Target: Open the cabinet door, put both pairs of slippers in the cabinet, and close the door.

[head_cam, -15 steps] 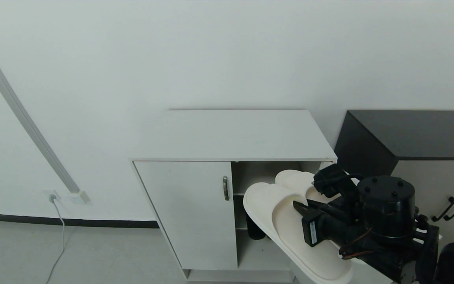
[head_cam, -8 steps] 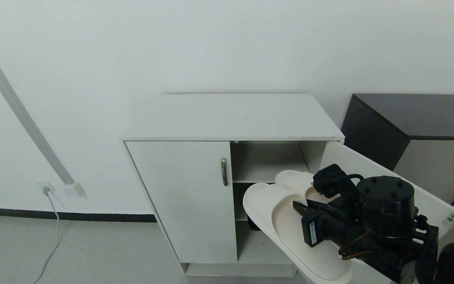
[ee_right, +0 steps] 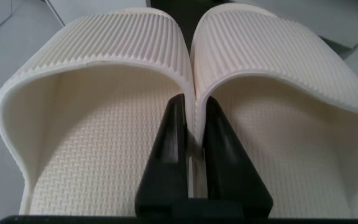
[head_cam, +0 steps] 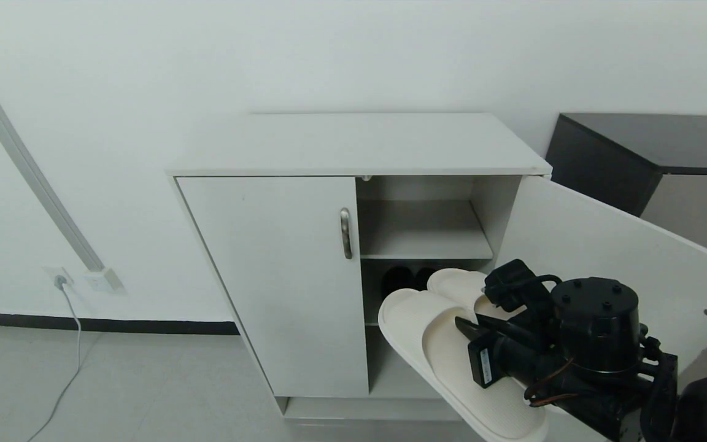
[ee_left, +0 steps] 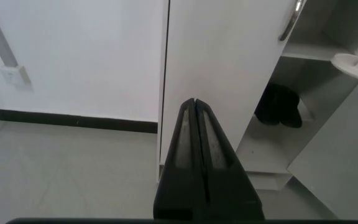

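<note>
The white cabinet (head_cam: pixel 353 144) stands against the wall, its right door (head_cam: pixel 611 245) swung open and its left door (head_cam: pixel 274 282) closed. A pair of black slippers (head_cam: pixel 405 279) lies on the middle shelf, also seen as black slippers (ee_left: pixel 279 106). My right gripper (head_cam: pixel 482 319) is shut on a pair of cream slippers (head_cam: pixel 445 344), held side by side in front of the open compartment. Its fingers (ee_right: pixel 219 152) pinch the slippers' inner edges (ee_right: pixel 191 93) together. My left gripper (ee_left: pixel 195 109) is shut and empty, low in front of the closed left door (ee_left: pixel 222 74).
A dark cabinet (head_cam: pixel 648 153) stands to the right, behind the open door. A wall socket with a cable (head_cam: pixel 59 282) and a slanted conduit (head_cam: pixel 22 159) are on the wall at left. The grey floor (head_cam: pixel 114 387) lies open in front.
The whole head view has shifted: the cabinet now sits higher and nearer, showing more of its inside and the open door. The right gripper still holds the cream slippers the same way.
</note>
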Tool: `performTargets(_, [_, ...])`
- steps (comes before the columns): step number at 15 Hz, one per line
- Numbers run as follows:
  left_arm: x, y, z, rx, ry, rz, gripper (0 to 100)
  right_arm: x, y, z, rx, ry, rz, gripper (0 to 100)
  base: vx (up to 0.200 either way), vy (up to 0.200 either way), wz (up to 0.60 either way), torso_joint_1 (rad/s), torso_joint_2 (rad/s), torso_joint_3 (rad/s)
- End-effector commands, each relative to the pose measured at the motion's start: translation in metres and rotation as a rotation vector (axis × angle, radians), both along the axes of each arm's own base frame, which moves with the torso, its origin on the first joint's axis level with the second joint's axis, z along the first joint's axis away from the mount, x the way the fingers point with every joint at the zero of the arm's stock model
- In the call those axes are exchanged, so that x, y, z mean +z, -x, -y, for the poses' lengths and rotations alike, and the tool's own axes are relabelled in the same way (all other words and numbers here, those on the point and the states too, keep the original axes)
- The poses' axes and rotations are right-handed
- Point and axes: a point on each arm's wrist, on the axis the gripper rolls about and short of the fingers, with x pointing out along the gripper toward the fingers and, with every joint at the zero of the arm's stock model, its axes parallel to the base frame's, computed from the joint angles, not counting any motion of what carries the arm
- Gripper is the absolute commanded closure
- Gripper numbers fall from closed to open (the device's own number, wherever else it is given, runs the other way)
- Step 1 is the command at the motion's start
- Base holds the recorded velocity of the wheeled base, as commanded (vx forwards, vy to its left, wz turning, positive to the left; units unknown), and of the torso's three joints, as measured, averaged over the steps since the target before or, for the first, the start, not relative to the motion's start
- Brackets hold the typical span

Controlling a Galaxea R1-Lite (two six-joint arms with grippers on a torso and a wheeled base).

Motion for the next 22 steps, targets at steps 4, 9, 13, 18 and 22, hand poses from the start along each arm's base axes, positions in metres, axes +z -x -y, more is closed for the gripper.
performTargets(4, [0.000,0.000,0.000,0.000,0.000,0.000,100,-0.007,-0.003,-0.002,0.000,0.002,-0.006,100,0.000,0.000,0.00,-0.139,0.47,0.334])
performTargets(9, [0.000,0.000,0.000,0.002,0.000,0.000,100,-0.010,-0.003,-0.002,0.002,0.004,-0.003,100,0.000,0.000,0.00,-0.099,0.45,0.356])
performTargets(13, [0.000,0.000,0.000,0.000,0.000,0.000,100,-0.012,-0.002,-0.002,0.008,0.018,-0.004,100,0.000,0.000,0.00,-0.030,0.43,0.389])
performTargets(18, [0.000,0.000,0.000,0.000,0.000,0.000,100,-0.012,-0.002,-0.003,0.010,0.007,0.007,100,0.000,0.000,0.00,0.000,0.09,0.085])
performTargets(22, [0.000,0.000,0.000,0.000,0.000,0.000,100,-0.016,-0.003,-0.003,0.008,0.016,-0.002,100,0.000,0.000,0.00,0.000,0.00,0.000])
